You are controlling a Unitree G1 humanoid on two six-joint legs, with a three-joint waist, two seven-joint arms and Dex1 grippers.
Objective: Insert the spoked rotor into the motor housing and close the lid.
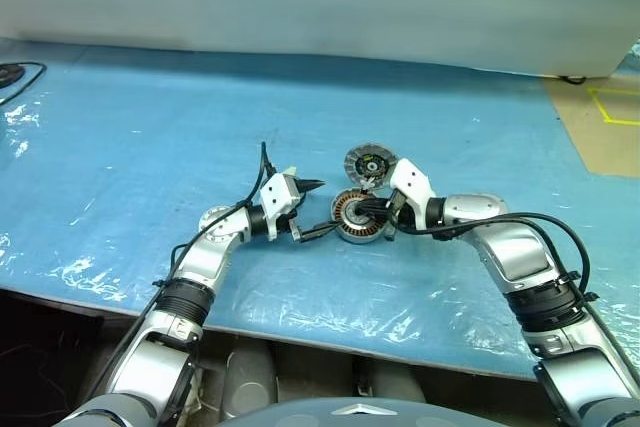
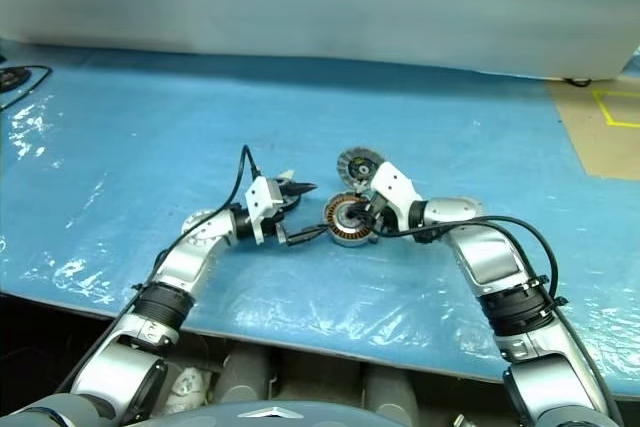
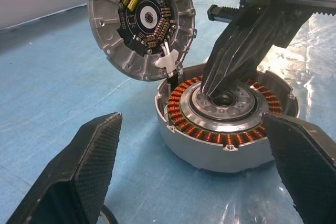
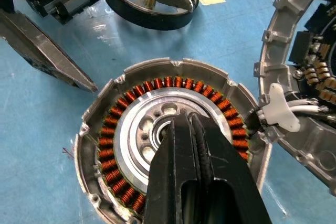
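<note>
Closed right gripper (image 3: 223, 90) in motor housing (image 3: 210, 145)

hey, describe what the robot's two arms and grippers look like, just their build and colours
Both arms are glossy silver-grey shells with black ribbed joint rings. Black cables loop along each forearm. The left gripper and right gripper sit on white wrist blocks, and their tapered black fingers have finely textured pads.

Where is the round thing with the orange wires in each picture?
Left eye view: motor housing, centre, between the two arms.
Right eye view, centre again.
Left wrist view, right of middle.
Right wrist view, middle, behind the shut right claw.
Shared landmark: the tilted open lid beside it.
</note>
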